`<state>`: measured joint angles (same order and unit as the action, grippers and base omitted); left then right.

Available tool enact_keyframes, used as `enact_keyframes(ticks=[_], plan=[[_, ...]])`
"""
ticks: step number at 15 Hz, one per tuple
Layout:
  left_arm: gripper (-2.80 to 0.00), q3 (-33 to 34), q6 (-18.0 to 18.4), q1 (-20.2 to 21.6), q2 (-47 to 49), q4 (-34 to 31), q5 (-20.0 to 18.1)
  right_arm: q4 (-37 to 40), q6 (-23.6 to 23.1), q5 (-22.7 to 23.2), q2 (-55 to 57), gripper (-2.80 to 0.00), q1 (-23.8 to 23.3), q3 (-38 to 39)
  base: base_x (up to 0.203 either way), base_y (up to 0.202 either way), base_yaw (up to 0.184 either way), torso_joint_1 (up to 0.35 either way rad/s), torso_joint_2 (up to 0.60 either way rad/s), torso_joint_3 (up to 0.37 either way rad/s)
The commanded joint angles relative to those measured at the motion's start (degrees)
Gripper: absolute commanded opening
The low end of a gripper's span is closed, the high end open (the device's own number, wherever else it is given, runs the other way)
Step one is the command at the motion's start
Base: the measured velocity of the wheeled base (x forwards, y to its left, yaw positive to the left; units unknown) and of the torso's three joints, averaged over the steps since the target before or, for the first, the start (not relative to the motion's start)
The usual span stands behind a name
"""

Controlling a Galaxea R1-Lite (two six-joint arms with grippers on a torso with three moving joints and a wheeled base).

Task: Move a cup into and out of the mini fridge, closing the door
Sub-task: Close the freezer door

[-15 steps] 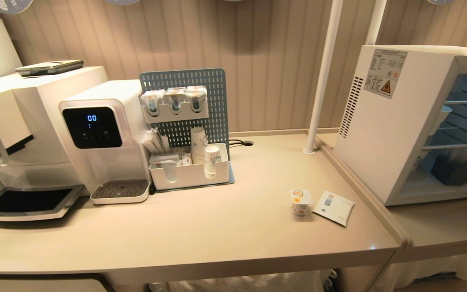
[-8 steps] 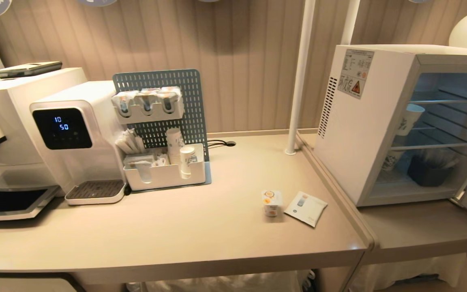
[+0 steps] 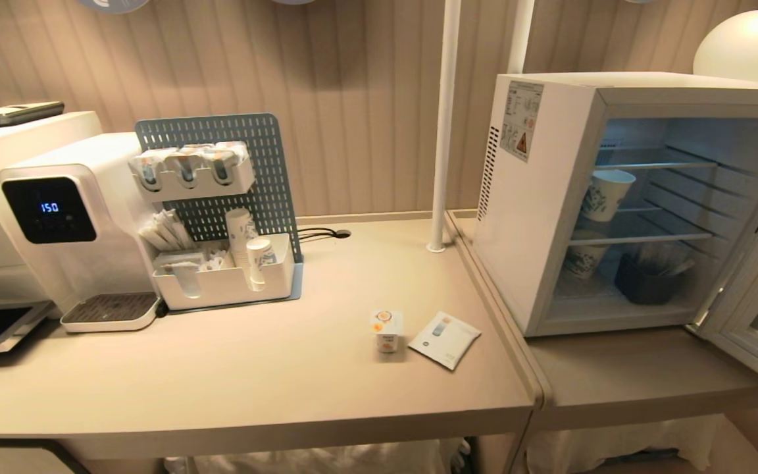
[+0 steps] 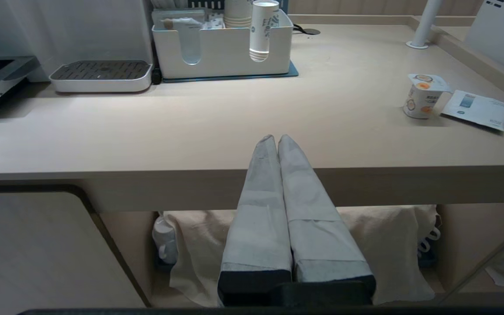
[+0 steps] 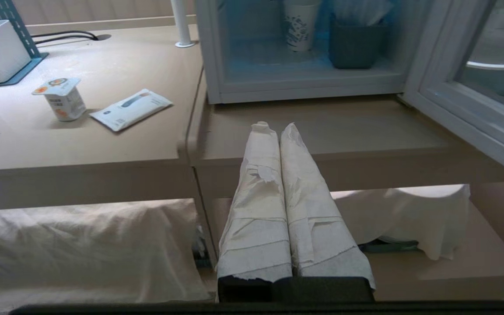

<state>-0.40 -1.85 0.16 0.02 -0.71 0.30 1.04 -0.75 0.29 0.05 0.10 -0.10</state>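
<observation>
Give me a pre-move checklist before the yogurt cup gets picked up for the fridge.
1. Cup upright on the counter, lid on: ok.
2. Packet lies beside the cup, apart from it: ok.
3. Mini fridge door swung open: ok.
4. Free space on the fridge floor in front of the paper cup and dark bin: ok.
5. Left hand open for a grasp: not ok, shut.
6. Right hand open: not ok, shut, short of the counter edge.

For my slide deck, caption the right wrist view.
Right pincer shut, short of the counter edge; cup beside a sachet; mini fridge door open.
</observation>
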Motion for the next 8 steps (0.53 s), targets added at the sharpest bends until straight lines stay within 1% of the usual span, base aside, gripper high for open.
enact_keyframes(ticks=[1, 8], plan=[[-2.80, 0.0, 0.0, 0.0, 0.0, 0.0, 0.0, 0.0, 0.0, 0.0, 0.1, -2.80, 0.0, 0.0, 0.000, -0.197, 0.001, 0.005, 0.00, 0.005], [-2.80, 0.0, 0.0, 0.0, 0.0, 0.0, 0.0, 0.0, 0.0, 0.0, 0.1, -2.80, 0.0, 0.0, 0.000, -0.194, 0.002, 0.001, 0.01, 0.002]])
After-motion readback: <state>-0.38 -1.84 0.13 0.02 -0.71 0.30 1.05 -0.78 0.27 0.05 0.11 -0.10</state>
